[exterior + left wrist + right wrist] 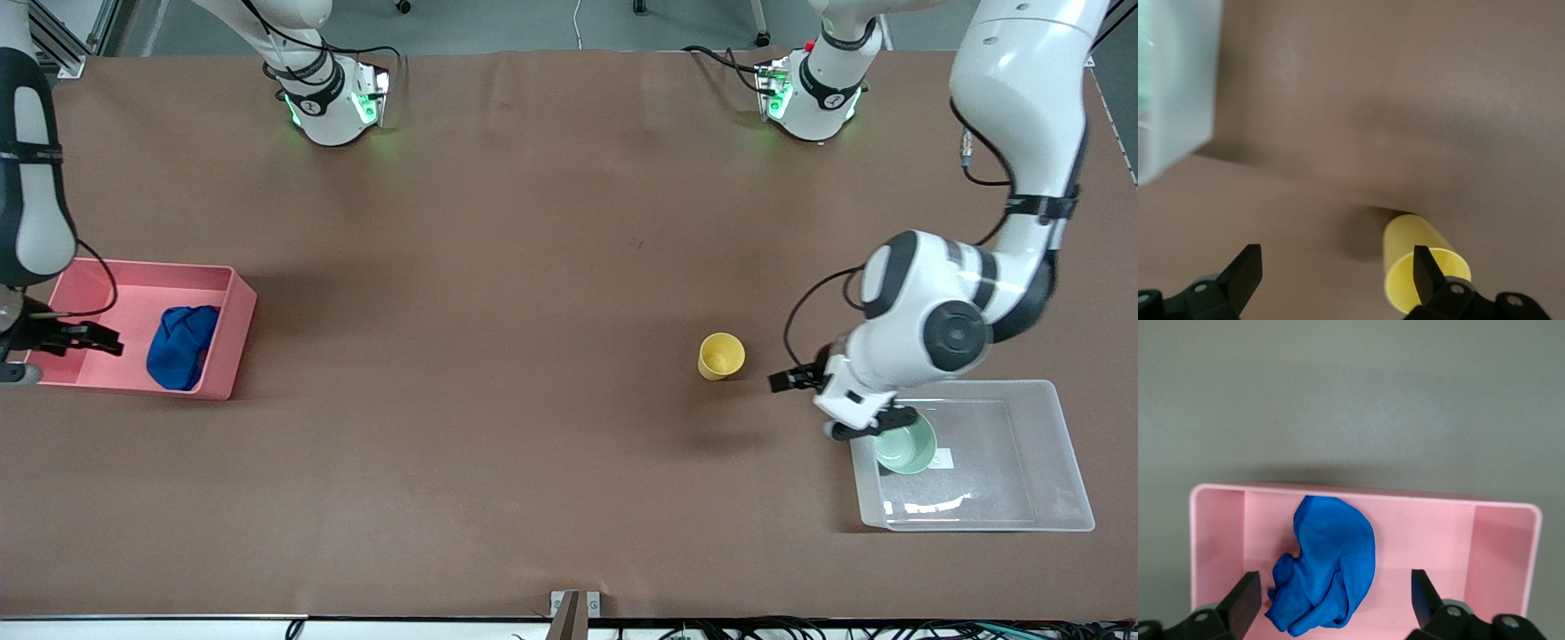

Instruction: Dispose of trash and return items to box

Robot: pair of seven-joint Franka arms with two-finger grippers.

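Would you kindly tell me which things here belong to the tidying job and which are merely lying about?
Belonging to the job:
- blue cloth wad, lying in the pink bin
- mint-green bowl, in the clear tub
- yellow cup, on the table

Just lying about:
- nothing else; only the brown table cover

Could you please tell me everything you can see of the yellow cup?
The yellow cup is small, plain, smooth and plastic-looking, without a handle. It stands upright on the bare brown table, mouth up, seemingly empty. It sits apart from the clear box, toward the table's middle. Nothing touches it; the left gripper hangs nearby, jaws open.
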